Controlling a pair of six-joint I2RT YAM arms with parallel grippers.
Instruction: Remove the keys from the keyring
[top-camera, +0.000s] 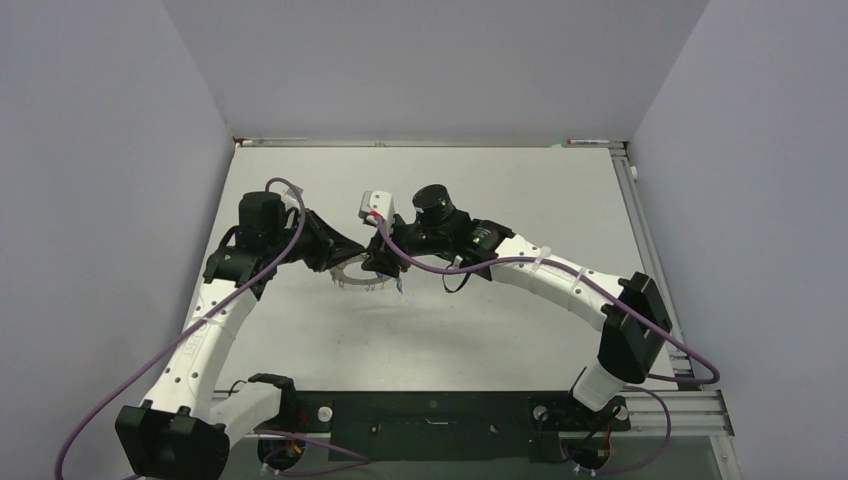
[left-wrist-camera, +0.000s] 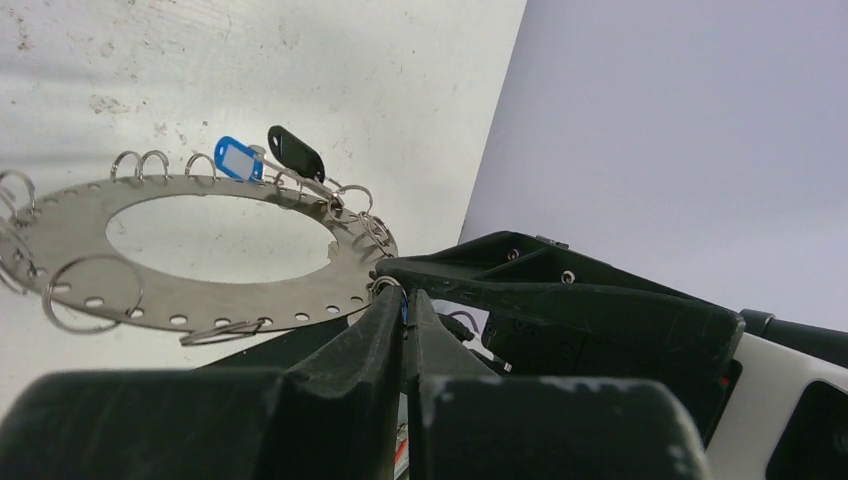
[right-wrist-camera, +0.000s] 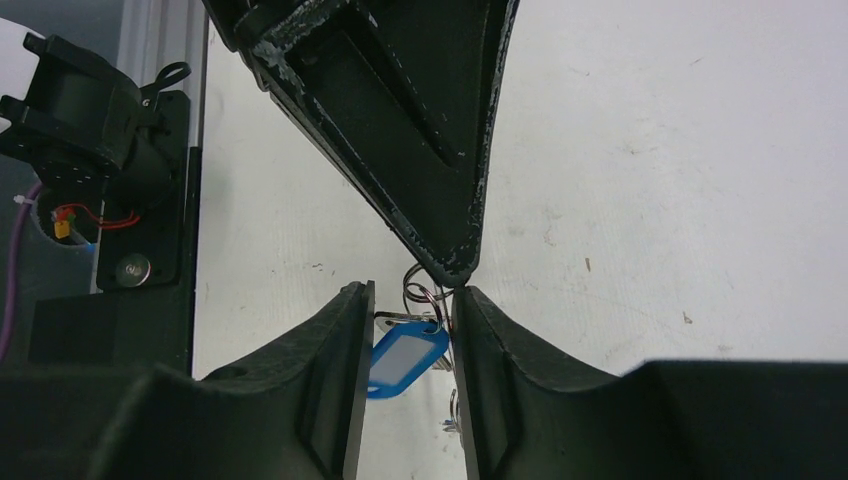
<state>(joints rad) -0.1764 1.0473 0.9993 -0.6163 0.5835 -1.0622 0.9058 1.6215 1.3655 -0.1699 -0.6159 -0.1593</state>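
Note:
The keyring (left-wrist-camera: 250, 298) is a flat grey disc with a large hole and small loops round its rim, held above the table (top-camera: 480, 330). My left gripper (left-wrist-camera: 405, 305) is shut on its near rim. A blue-tagged key (left-wrist-camera: 238, 158) and a black-tagged key (left-wrist-camera: 296, 150) hang from the far rim. In the right wrist view another blue-tagged key (right-wrist-camera: 405, 358) hangs on wire loops between the fingers of my right gripper (right-wrist-camera: 412, 295). Those jaws stand apart on either side of it. From above, the left gripper (top-camera: 350, 262) and right gripper (top-camera: 380, 265) meet over the keyring (top-camera: 352, 284).
Grey walls close in the white table on the left, back and right. A black frame (top-camera: 430, 415) with both arm bases runs along the near edge. The right arm's black body (left-wrist-camera: 600, 310) sits close beside the left fingers.

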